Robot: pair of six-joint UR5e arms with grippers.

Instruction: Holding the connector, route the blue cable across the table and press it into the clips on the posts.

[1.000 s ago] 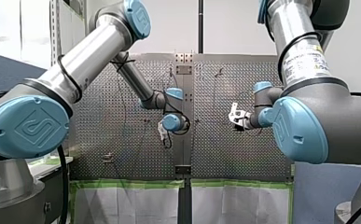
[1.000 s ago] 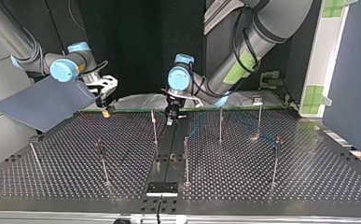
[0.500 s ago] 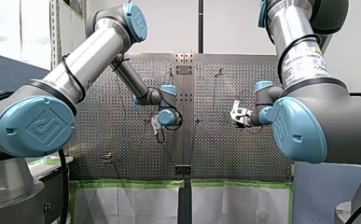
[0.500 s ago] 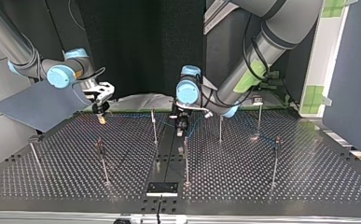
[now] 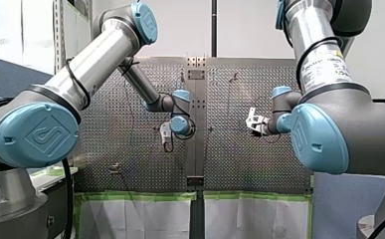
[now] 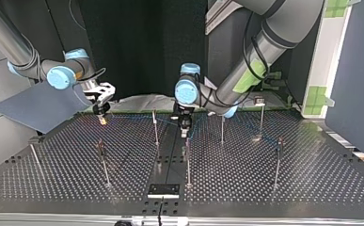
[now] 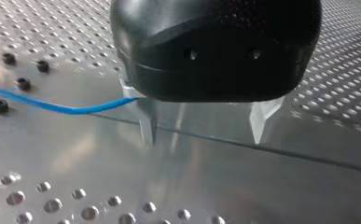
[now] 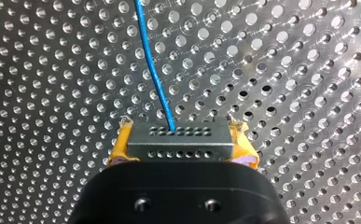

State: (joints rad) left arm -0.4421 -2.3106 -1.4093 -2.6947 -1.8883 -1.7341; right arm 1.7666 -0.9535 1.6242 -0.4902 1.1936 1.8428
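Right tool (image 8: 178, 140) clamps the grey multi-hole block connector (image 8: 178, 145) between its yellow pads (image 8: 117, 147); left tool (image 7: 205, 126) stands wide apart.
The thin blue cable (image 8: 152, 70) leaves the connector's face and runs ahead over the perforated metal table (image 8: 52, 93). In the left wrist view the cable meets one of the metal fingers (image 7: 148, 126) from the side, low above the table's plain middle strip. In the top view the left tool hangs close to a thin upright metal post (image 6: 187, 162) at the table's middle.
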